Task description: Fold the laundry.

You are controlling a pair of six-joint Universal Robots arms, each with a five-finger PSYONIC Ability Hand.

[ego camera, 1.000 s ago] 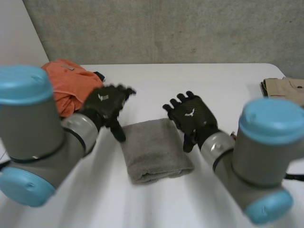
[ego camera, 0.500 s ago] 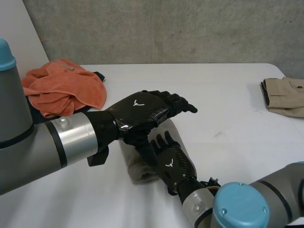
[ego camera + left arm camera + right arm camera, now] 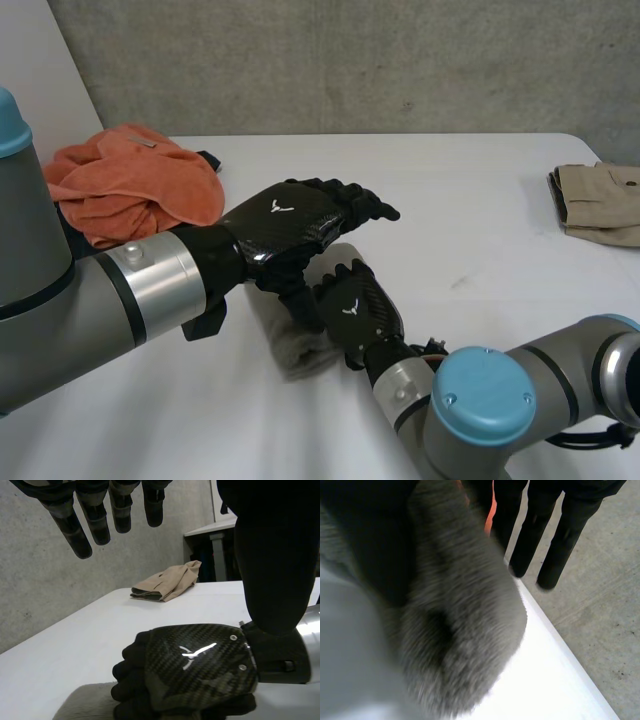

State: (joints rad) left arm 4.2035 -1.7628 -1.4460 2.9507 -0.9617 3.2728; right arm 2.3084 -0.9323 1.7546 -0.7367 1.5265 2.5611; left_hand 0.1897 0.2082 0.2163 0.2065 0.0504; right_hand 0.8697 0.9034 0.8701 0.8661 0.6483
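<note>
That orange cloth (image 3: 130, 185) is sitting bunched upper left, probably waiting its turn. Mid-frame, the left hand (image 3: 290, 225) is hovering, fingers straight and empty, over the grey towel (image 3: 300, 352) while the right hand (image 3: 355, 310) is gripping it with curled fingers, likely for a fold. The surface (image 3: 480, 180) is lying bare rightwards until the beige clothes (image 3: 598, 205).

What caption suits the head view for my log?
Left hand hovers open above the right hand, which sits on the grey towel; orange cloth and beige garment lie aside.
</note>
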